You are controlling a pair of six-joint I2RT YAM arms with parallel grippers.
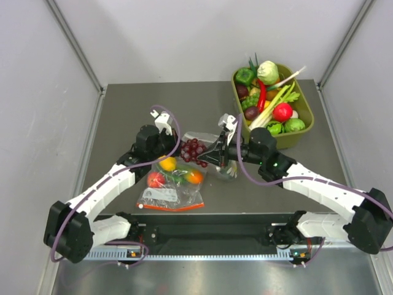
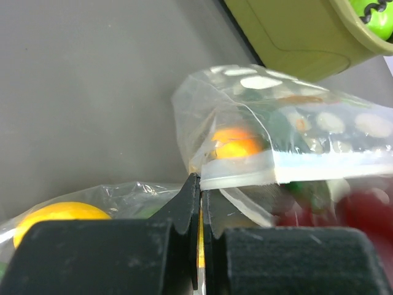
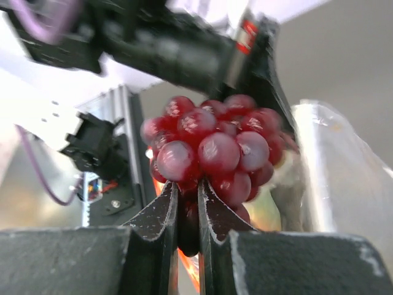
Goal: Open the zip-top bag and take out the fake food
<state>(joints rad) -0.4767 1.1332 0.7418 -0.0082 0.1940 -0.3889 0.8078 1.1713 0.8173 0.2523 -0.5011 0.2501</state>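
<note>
The polka-dot zip-top bag (image 2: 288,132) lies between my two grippers, its white zip strip facing the left wrist view; it also shows in the top view (image 1: 206,136). My left gripper (image 2: 201,184) is shut on the bag's left edge, just below the zip strip (image 1: 175,146). An orange-yellow fruit (image 2: 233,142) and a dark green piece (image 2: 301,187) show through the plastic. My right gripper (image 3: 187,190) is shut on a bunch of red grapes (image 3: 212,147) and holds it beside the bag (image 1: 193,149).
A plain clear bag with a red-orange zip strip (image 1: 171,190) lies near the front and holds small round yellow, red and orange fruits. An olive-green bin (image 1: 307,126) full of toy vegetables stands at the back right. Grey walls stand along both table sides.
</note>
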